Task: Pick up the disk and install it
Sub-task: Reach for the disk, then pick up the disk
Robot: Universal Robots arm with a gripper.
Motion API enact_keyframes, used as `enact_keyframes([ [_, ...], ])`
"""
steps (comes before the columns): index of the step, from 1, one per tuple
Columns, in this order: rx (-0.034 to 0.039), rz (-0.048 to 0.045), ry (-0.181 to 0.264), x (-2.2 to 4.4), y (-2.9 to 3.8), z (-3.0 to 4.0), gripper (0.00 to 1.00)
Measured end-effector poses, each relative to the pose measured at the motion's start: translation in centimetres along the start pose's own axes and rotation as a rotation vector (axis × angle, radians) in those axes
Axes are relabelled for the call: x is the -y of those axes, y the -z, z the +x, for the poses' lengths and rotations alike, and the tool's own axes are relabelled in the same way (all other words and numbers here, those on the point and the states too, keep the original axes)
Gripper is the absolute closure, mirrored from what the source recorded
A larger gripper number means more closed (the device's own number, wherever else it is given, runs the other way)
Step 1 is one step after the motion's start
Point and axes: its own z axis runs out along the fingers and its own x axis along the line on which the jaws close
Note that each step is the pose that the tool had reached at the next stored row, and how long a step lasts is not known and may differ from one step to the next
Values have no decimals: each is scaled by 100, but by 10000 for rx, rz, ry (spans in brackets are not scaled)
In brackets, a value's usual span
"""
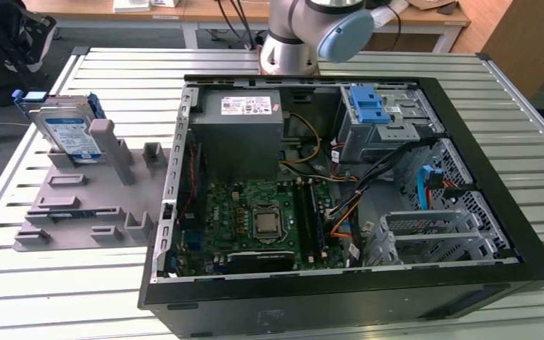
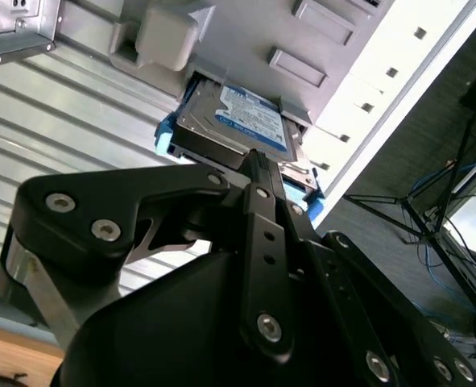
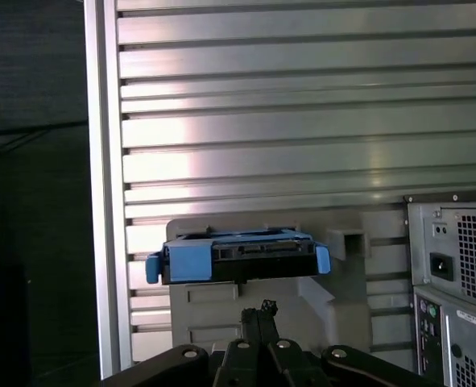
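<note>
The disk, a flat rectangular silver hard drive with a white-and-blue label in a blue plastic carrier (image 1: 71, 134), is seen standing tilted in a slot of a grey moulded plastic fixture (image 1: 83, 205). The fixture is laid on a slatted aluminium table (image 1: 64, 297), just beside an open black computer case (image 1: 527, 234), on the exterior view's left. Inside the case, a grey box-shaped power supply with a white sticker (image 1: 239, 134) and a green motherboard (image 1: 263, 219) are exposed. The grey robot arm (image 1: 300, 35) is mounted behind the case. In both wrist views the black gripper (image 3: 259, 310) (image 2: 254, 159) is pointed toward the disk (image 3: 238, 254) (image 2: 238, 121) and kept apart from it. Its fingers (image 3: 252, 322) are pressed together, and nothing is pinched between them.
</note>
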Motion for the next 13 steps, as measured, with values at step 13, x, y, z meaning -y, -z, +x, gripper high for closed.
enact_keyframes([
  [13, 0, 0, -2, -39, -11, 158, 89],
])
